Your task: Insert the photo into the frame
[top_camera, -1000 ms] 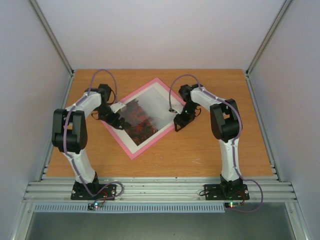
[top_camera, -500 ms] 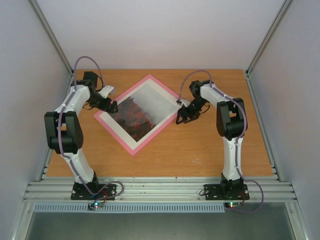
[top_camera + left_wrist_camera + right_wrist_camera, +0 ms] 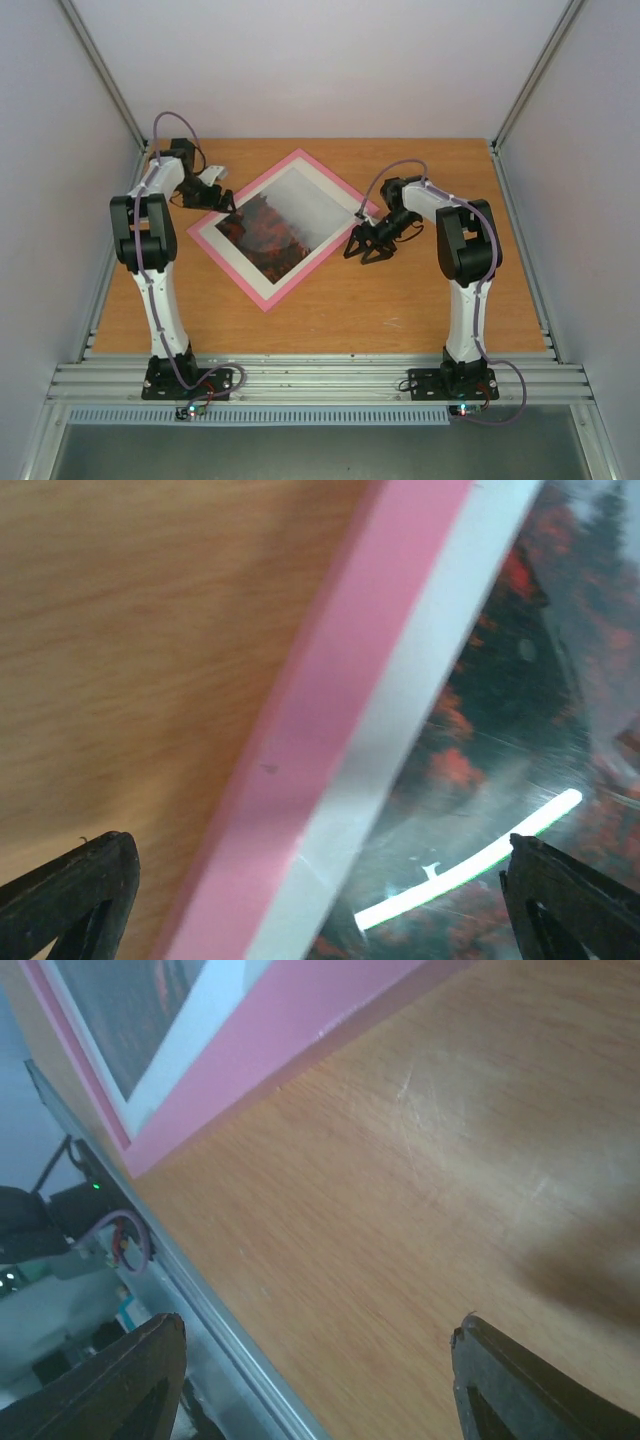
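Thin pale pink wooden picture frame lies flat mid-table, turned diamond-wise. The rectangular print of red-orange mountains under grey sky sits inside it with a white margin all round.

Left pincer is at the frame's far-left edge. Its wrist view shows the jaws wide apart, straddling the pink border and print, gripping nothing.

Right pincer is just beside the frame's right corner, jaws wide over bare wood, empty.

The brown wooden table stands between plain white walls.
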